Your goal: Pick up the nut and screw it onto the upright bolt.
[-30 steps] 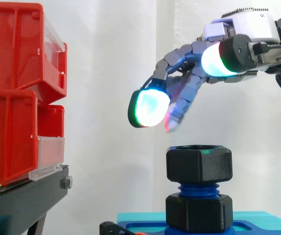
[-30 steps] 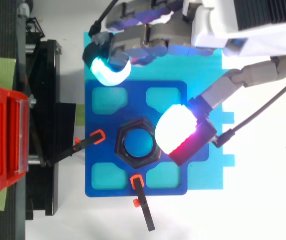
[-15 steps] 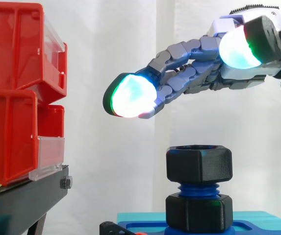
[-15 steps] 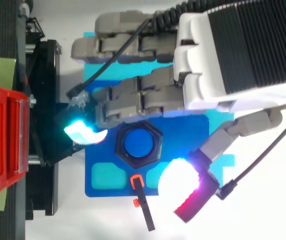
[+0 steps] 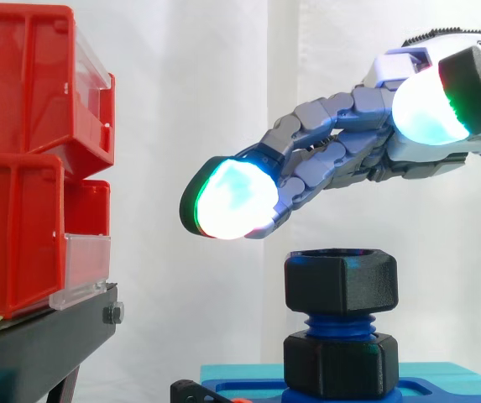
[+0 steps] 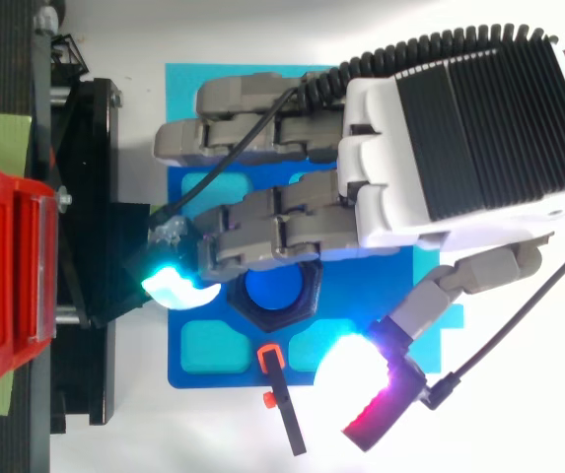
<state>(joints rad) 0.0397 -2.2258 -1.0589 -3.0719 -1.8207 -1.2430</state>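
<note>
The robot's jointed grey hand (image 5: 341, 155) reaches in from the right and hovers just above the black hexagonal plastic nut (image 5: 341, 281). Its fingers are stretched out nearly straight and lie close side by side, the thumb is spread well apart from them, and nothing is in its grasp. The glowing white-and-green fingertips (image 5: 227, 201) point left and slightly down, past the nut's left edge, and a sliver of the white curtain (image 5: 223, 84) shows between fingers and nut. The nut sits at the top of the upright blue threaded bolt (image 5: 338, 323), with a band of bare thread between it and a second black hexagonal nut (image 5: 337, 365) at the bolt's foot. From above, the fingers (image 6: 262, 222) cover the nut's far edge, while the bolt's round blue top shows inside its bore. The thumb's bright pad (image 6: 356, 370) hangs off to one side. The bolt rises from a dark blue square plate (image 6: 247, 374) with teal recesses, laid on a teal sheet (image 6: 185, 94). A black clamp arm with an orange tip (image 6: 271, 357) lies just beside the nut. At left, stacked red plastic bins (image 5: 18, 168) with clear front panels (image 5: 81, 269) rest on a black stand (image 5: 39, 344); their contents are hidden from both cameras.
</note>
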